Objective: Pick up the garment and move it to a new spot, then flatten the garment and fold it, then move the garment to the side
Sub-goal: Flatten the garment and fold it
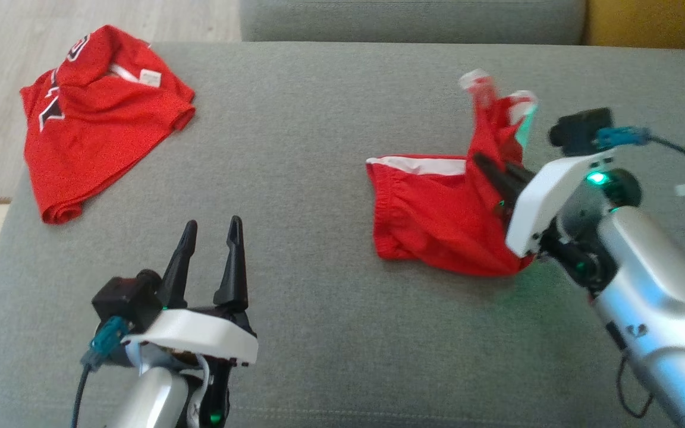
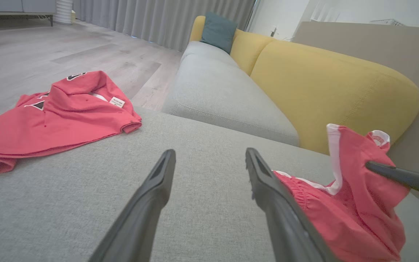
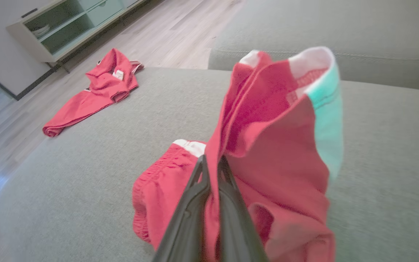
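The right gripper (image 1: 490,167) is clamped on the red shorts (image 1: 431,220), on the right of the grey couch (image 1: 319,148). One end is lifted. The left gripper (image 1: 211,229) sits near, jaws apart. Flattening and folding look not yet done.

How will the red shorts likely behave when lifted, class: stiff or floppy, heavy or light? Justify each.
Probably floppy: where the right hand pinches the red shorts, one part stands in soft folds while the rest sags on the grey cushion. Likely light: a narrow pinch of cloth holds that part up. Expect them to drape, not keep shape.
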